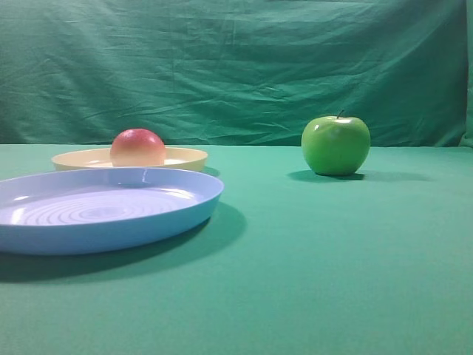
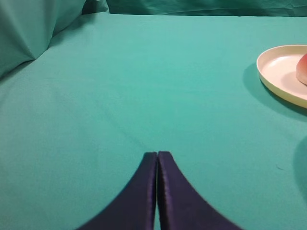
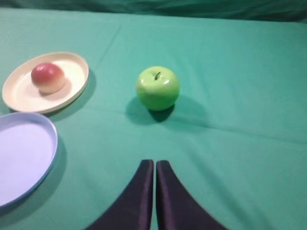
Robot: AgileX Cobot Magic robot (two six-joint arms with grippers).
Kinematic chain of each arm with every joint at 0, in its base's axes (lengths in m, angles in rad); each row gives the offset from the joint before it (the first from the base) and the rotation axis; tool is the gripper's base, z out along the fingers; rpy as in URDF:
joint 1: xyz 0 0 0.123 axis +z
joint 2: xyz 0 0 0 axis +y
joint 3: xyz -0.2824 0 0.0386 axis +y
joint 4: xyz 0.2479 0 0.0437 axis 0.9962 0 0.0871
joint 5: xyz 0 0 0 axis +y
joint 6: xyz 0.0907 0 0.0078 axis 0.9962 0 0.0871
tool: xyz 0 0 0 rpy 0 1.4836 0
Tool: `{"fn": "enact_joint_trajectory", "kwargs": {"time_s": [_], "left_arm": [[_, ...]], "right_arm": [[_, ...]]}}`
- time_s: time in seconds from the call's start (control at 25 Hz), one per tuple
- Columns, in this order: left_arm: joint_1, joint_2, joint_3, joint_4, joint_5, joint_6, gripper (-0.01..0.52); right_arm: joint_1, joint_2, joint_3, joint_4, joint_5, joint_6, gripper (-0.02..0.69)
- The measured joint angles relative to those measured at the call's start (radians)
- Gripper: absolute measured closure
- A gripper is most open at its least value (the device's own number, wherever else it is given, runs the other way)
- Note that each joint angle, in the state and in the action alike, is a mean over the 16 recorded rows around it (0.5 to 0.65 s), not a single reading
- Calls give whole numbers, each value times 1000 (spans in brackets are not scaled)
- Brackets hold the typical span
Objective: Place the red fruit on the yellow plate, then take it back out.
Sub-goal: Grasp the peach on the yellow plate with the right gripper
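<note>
At the bottom centre of the right wrist view, the right gripper (image 3: 155, 165) is sitting with its two dark fingers pressed together, closed on nothing, above the green cloth (image 3: 230, 143). In the left wrist view the left gripper (image 2: 157, 155) is showing the same way at the bottom centre, its fingers meeting tip to tip and holding nothing. Farther in, at the lower left of the right wrist view, the light blue plate (image 3: 29, 158) is lying flat with part of it cut off by the frame edge. Beyond it, at the upper left, the yellow plate (image 3: 72, 62) is lying just beside the blue one, and the red fruit (image 3: 48, 77) is resting inside it, near its centre. The fruit is round with no clear long axis; its red side is facing up and its pale yellow side is sitting down against the plate. The green apple (image 3: 158, 88) is standing well apart to the right of the plates, stem up. In the exterior high view a wrinkled green backdrop (image 1: 236, 66) is hanging behind the table.
</note>
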Motion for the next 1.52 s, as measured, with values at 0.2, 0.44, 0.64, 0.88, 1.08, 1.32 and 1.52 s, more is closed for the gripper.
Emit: {"fn": "enact_joint_trajectory", "kwargs": {"time_s": [0.2,0.44,0.64,0.88,1.08,1.32,1.52], "left_arm": [[0,0,0,0,0,0,514],[0,0,0,0,0,0,514],[0,0,0,0,0,0,514],[0,0,0,0,0,0,514],[0,0,0,0,0,0,514],[0,0,0,0,0,0,514],[0,0,0,0,0,0,514]], "right_arm": [[41,139,-87,81,35,-107,665],[49,275,-139,230,21,-256,665],[49,376,-154,366,-24,-345,665],[49,489,-190,459,-79,-452,665],[49,602,-298,477,-53,-532,665],[53,787,-546,422,70,-590,665],[73,981,-814,353,190,-558,665]]}}
